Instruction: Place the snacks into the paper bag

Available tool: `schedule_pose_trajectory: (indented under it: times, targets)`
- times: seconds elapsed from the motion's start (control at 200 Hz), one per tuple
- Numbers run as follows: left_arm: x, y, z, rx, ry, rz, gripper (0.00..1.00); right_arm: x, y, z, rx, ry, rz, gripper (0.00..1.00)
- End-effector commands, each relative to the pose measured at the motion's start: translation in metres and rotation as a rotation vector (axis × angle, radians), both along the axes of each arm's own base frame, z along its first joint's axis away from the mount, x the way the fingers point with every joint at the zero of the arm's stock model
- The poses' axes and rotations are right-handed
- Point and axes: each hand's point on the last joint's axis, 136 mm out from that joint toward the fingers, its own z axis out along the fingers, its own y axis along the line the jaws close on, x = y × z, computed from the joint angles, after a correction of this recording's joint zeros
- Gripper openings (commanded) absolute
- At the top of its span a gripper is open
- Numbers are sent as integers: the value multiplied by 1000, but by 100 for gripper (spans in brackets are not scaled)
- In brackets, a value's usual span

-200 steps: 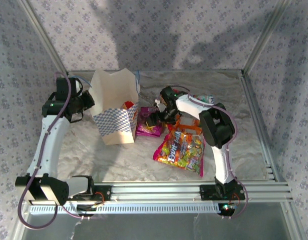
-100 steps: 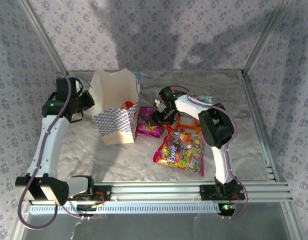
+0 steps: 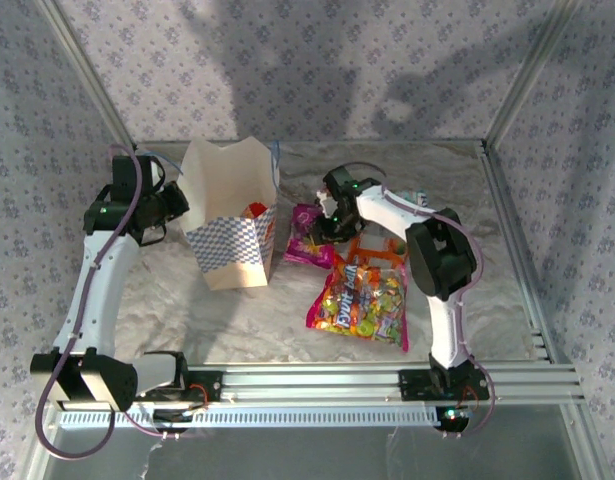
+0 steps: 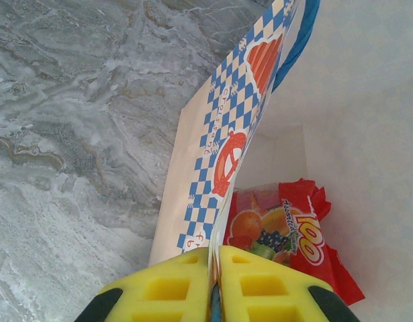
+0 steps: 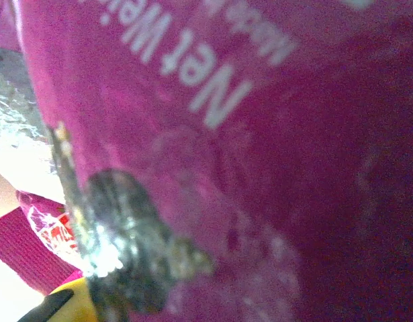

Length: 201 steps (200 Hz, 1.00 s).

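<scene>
right gripper clamped on the purple packet, packet tilted just right of the paper bag, left gripper pinching the paper bag's rim, red packet lying inside the paper bag, large multicoloured packet flat, further right of the paper bag

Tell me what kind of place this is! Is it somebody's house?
Probably not a house, more likely a robot practice booth: two robot arms bolted to a metal rail, flowery cloth walls on a metal frame, and a candy packet near a paper bag.
</scene>
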Motion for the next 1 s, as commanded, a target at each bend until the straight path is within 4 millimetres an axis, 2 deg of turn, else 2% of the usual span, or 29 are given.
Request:
schedule_pose_trajectory:
  times: [0.0, 0.105, 0.325, 0.53, 0.999]
  targets:
    - [-8, 2, 1, 7, 5, -9, 11, 18, -22, 29, -62, -99, -47, 26]
    - [-7, 1, 2, 6, 3, -11, 11, 25, -35, 39, -98, -141, -71, 24]
    - [-5, 1, 4, 3, -3, -10, 11, 35, -52, 72, -123, -234, -106, 20]
    - [-3, 0, 6, -2, -8, -10, 11, 39, -59, 98, -133, -303, -126, 18]
    - [-3, -1, 11, -2, -16, -18, 10, 39, -74, 139, -194, -450, -163, 16]
